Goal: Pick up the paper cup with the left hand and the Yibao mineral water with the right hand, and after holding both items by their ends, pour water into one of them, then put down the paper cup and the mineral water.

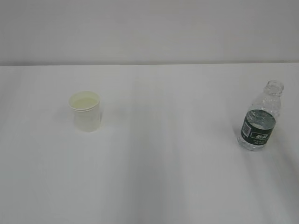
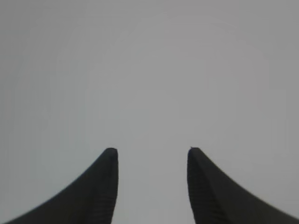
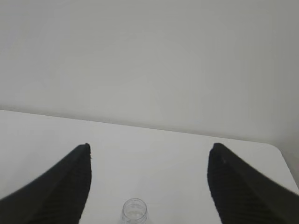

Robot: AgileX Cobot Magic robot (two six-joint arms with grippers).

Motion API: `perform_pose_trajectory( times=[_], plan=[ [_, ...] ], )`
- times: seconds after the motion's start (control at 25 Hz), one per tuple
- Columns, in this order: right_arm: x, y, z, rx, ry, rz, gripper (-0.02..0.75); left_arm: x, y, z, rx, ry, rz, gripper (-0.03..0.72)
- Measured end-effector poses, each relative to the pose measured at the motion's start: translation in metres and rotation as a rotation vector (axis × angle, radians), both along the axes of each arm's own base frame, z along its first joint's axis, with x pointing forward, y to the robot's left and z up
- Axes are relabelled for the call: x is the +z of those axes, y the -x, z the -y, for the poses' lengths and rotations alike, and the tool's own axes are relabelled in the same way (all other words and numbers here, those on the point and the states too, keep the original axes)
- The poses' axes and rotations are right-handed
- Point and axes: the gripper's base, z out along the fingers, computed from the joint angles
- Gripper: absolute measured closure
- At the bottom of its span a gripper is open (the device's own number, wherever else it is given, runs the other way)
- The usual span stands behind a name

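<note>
So far we are at the very start: nothing is picked up. Our cup [image 1: 85, 111] stands upright on the worktop [image 1: 168, 177], well apart from the bottle [image 1: 260, 117], which stands uncapped far to the cup's right. Our left claw [image 2: 152, 151] is spread and sees only blank surface. Our right claw [image 3: 148, 149] is spread too, with the bottle mouth just below its gap. Next, we judge, each claw must descend and close: left around the cup, right around the bottle.

Looks like bare lab test setup: plain white tabletop [image 1: 154, 186], blank grey-white wall [image 1: 149, 28] behind, no furnishings visible.
</note>
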Motion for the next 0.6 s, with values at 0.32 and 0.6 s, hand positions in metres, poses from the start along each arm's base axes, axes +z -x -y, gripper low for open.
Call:
perform_pose_trajectory(
  times=[0.32,0.6],
  plan=[
    [-0.001,0.004,0.0,0.001,0.002,-0.022,0.153,0.004,0.012,-0.003,0.049,0.011,0.016,0.367],
    [0.008,0.025,0.002,0.002,0.015,-0.006,0.153,0.006,0.016,0.002,0.002,0.022,0.043,0.37]
  ],
)
